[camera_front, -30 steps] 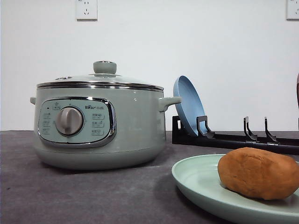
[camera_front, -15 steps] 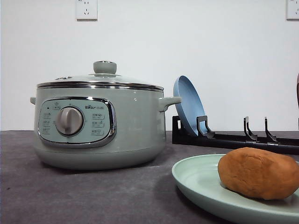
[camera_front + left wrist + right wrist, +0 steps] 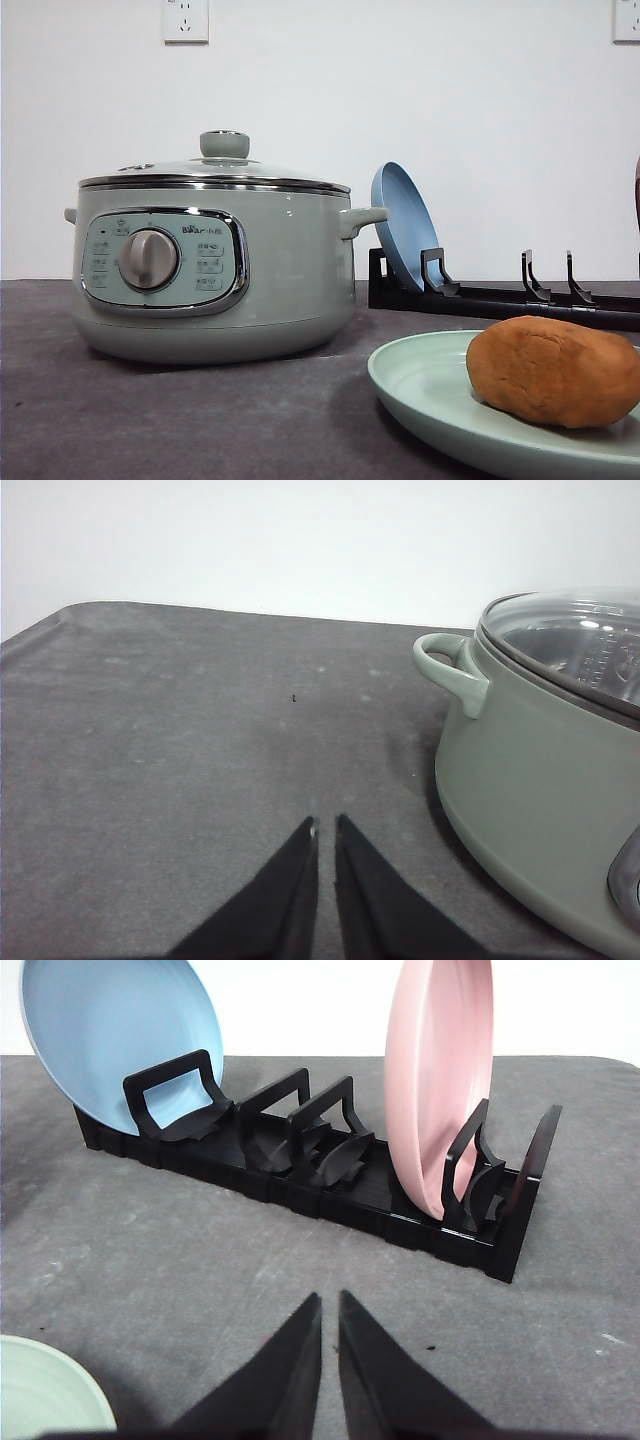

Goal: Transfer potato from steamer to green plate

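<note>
Both of my claws hang low over the grey tabletop [image 3: 180,740] with nothing in them: my left claw [image 3: 324,825] has its two black fingers drawn almost together, only a thin slit between the tips, and my right claw [image 3: 328,1298] is the same, nearly closed and gripping nothing. Just off to one side of my left claw stands the steamer [image 3: 540,780], its glass lid [image 3: 580,640] on and one side handle [image 3: 450,670] turned toward me. Ahead of my right claw sits a black plate rack [image 3: 330,1175] with a blue plate [image 3: 115,1035] leaning in one end slot and a pink plate [image 3: 435,1080] standing near the other end. Close beside that claw, the edge of the green plate [image 3: 45,1395] lies flat on the tabletop. From the front, the potato [image 3: 555,370] rests on the green plate, well apart from the closed steamer.
</note>
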Action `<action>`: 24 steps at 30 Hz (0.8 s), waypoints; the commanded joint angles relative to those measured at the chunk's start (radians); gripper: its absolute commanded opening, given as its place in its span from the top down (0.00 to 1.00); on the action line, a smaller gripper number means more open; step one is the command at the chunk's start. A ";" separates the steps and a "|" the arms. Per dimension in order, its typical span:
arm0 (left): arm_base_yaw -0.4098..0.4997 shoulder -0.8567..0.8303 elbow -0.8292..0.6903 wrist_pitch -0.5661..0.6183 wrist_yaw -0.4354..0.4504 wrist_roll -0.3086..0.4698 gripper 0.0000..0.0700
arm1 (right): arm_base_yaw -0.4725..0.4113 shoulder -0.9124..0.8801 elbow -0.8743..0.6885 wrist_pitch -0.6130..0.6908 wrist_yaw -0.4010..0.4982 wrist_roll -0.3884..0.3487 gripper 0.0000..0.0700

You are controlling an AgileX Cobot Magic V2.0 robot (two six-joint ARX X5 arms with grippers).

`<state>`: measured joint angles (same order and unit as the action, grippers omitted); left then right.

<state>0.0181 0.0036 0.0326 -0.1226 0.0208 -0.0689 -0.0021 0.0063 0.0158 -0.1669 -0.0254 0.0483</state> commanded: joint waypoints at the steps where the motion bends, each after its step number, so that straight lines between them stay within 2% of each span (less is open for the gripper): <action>1: 0.000 0.000 -0.021 0.012 -0.006 0.007 0.96 | -0.002 -0.003 -0.005 0.013 0.000 -0.008 0.97; 24: 0.000 0.000 -0.021 0.012 -0.006 0.007 0.96 | -0.002 -0.003 -0.004 0.013 0.000 -0.008 0.97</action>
<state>0.0181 0.0036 0.0326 -0.1226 0.0204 -0.0689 -0.0021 0.0063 0.0158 -0.1669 -0.0254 0.0480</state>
